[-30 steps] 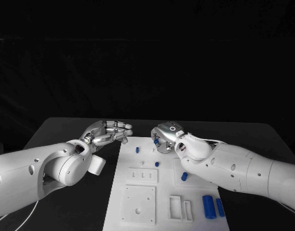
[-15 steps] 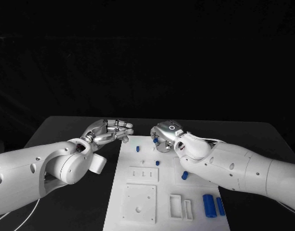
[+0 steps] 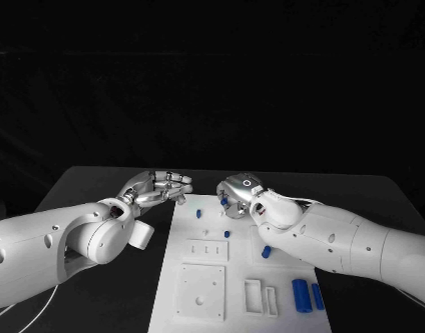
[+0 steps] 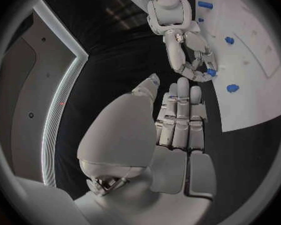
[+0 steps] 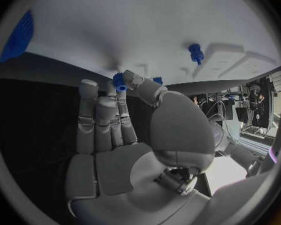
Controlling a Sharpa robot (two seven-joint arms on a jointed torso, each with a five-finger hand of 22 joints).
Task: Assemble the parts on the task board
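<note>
Right robot hand [image 5: 125, 130] pinches a blue part [image 5: 119, 81] above the task board [image 5: 140, 30].

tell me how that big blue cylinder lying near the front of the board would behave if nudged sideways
The big blue cylinder lies on its side on the flat white task board, so it would probably roll. It looks rigid and plastic, likely light, and its smooth surface may be slippery.

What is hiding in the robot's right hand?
The right hand pinches a small blue part at its fingertips, above the task board. Fingers cover the part's lower end.
</note>
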